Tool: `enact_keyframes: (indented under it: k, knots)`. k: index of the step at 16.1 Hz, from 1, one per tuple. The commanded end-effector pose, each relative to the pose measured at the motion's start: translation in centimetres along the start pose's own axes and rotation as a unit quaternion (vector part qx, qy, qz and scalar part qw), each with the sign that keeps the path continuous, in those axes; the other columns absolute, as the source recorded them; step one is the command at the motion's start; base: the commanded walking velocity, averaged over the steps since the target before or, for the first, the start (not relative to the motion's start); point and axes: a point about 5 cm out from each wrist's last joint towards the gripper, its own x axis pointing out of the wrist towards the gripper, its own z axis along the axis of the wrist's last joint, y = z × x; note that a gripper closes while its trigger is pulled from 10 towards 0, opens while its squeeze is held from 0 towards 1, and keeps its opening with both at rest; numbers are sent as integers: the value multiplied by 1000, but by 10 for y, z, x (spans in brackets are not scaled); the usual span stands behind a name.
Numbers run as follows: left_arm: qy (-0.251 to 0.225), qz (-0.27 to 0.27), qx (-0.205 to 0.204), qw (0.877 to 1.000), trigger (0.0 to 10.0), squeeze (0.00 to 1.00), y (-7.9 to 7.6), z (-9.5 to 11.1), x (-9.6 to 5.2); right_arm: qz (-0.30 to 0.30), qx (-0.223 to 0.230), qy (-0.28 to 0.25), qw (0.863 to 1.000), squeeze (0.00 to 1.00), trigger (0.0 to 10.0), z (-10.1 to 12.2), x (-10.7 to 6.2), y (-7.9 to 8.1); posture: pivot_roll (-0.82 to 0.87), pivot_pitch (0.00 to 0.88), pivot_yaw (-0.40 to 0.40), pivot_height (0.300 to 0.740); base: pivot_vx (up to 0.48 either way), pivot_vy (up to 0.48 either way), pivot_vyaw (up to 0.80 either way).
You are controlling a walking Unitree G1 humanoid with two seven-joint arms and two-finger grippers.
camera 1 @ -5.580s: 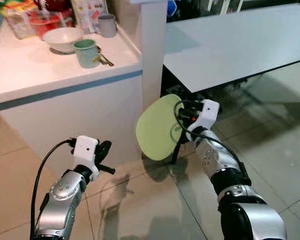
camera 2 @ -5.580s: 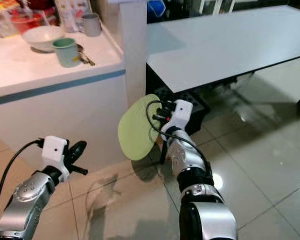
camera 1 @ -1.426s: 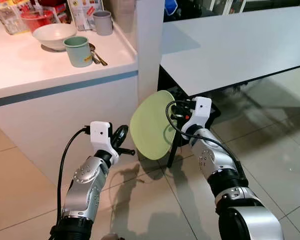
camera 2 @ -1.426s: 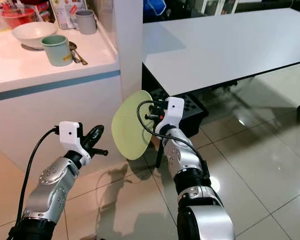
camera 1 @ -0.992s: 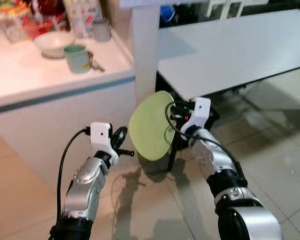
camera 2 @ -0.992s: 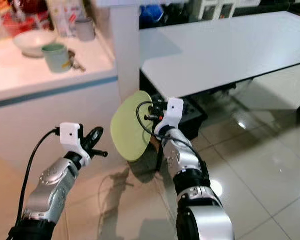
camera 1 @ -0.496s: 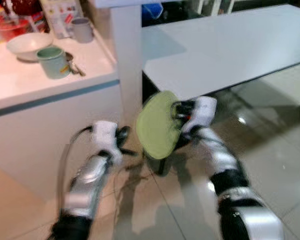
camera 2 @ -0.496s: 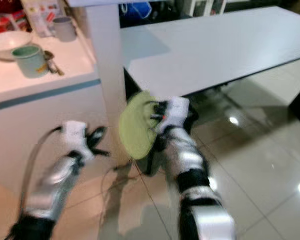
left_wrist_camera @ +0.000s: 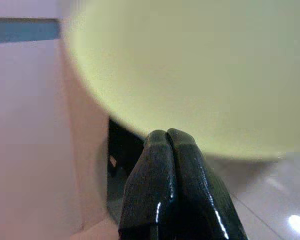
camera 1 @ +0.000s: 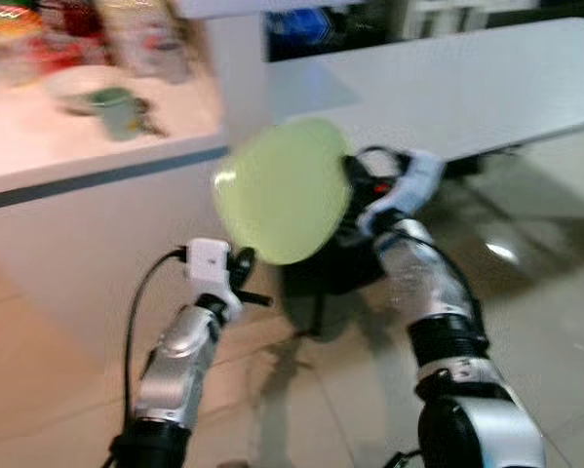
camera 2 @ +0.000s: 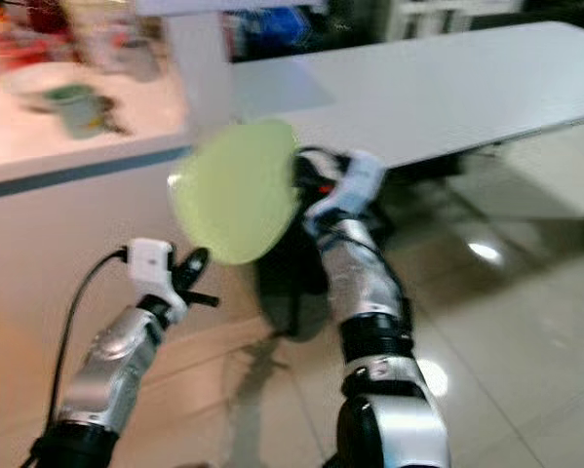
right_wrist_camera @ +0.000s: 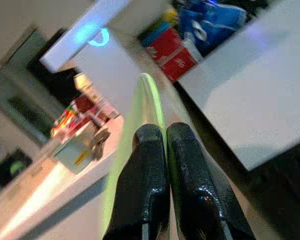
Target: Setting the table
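Right gripper (right_wrist_camera: 166,137) clamps a round pale-green plate (camera 1: 282,190) on edge, at 12 o'clock from the closed, empty left gripper (camera 1: 248,283).

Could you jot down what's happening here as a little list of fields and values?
held item: green plate, on edge
holder: right tool, fingers clamped on the plate's rim
left tool: shut, holding nothing, just below the plate
ahead: long grey table
robot's left: white counter with a green mug and other blurred items
picture: motion-blurred

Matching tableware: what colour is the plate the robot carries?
Pale green plate, clearest in the left eye view.
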Motion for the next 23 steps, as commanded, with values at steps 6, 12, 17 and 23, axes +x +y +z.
enact_keyframes:
  k: [6, 12, 17, 23]
  knots:
    - [5, 5, 11, 1000, 10000, 0, 1, -1, 2, -174, 155, -19, 972, 0, 0, 2, -11, -62, 56, 0, 19, 740, 0, 0, 0]
    - [4, 0, 15, 1000, 10000, 0, 0, 2, 5, -180, 136, -10, 974, 0, 0, -3, -10, -63, 56, 0, 24, 740, 0, 0, 0]
    - [6, 0, 13, 1000, 10000, 0, -2, 0, 4, -64, -50, 25, 996, 0, 0, -12, 0, -27, 55, 0, 22, 740, 0, 0, 0]
    - [4, 0, 18, 1000, 10000, 0, -2, 2, 5, 84, -234, -29, 968, 0, 0, -4, -2, 21, 53, 0, 18, 740, 0, 0, 0]
